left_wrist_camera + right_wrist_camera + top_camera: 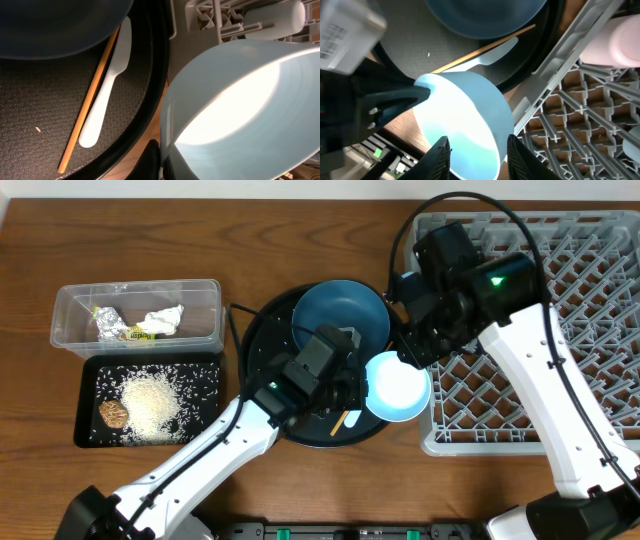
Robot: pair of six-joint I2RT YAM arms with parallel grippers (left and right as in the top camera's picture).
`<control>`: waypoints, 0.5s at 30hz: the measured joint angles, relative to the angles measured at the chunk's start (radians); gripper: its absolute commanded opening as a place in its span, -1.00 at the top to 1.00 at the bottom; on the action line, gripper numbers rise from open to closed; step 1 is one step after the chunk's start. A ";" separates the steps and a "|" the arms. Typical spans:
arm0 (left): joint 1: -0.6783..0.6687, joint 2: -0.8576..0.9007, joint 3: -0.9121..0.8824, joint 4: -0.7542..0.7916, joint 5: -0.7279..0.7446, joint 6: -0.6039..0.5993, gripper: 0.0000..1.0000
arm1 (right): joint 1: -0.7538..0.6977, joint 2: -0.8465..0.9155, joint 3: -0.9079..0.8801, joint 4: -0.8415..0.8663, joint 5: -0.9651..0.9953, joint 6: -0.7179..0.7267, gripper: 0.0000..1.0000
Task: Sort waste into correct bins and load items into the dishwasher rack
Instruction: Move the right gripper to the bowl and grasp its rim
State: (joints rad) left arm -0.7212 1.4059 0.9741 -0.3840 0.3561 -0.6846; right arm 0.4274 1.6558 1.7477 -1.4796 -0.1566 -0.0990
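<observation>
Grip first: the left gripper [426,94] is clamped on the left rim of the light blue cup [398,387], holding it mouth-up. The right gripper [479,152] reaches in from the far right. One of its fingers [441,156] shows in front of the cup's mouth and the other outside the right wall. The jaws stand apart, and I cannot tell whether they press on the wall yet.

The cup hangs over the right edge of the round black tray [262,345], just left of the near left corner of the dishwasher rack [600,300]. That is the relation that matters: the rack lies to the cup's right, on the right arm's side, so this looks like a handover. The left should let go only once the right has a firm hold.

On the round tray, the wooden chopstick [90,100] and white plastic knife [107,95] lie side by side, both just beside the dark blue dish [340,310].
</observation>
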 measured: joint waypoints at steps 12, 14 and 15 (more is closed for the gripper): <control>0.000 -0.012 0.000 -0.003 0.019 0.000 0.88 | 0.011 0.000 -0.190 0.106 0.031 -0.028 0.87; 0.000 -0.012 0.000 -0.005 0.024 0.000 0.88 | 0.011 0.000 -0.195 0.109 0.042 -0.034 0.97; 0.000 -0.013 0.000 -0.003 0.024 0.000 0.88 | 0.011 0.000 -0.197 0.107 0.049 -0.035 0.98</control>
State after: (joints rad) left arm -0.7208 1.3933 0.9741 -0.3870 0.3801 -0.6846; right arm 0.4381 1.6558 1.5505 -1.3724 -0.1078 -0.1337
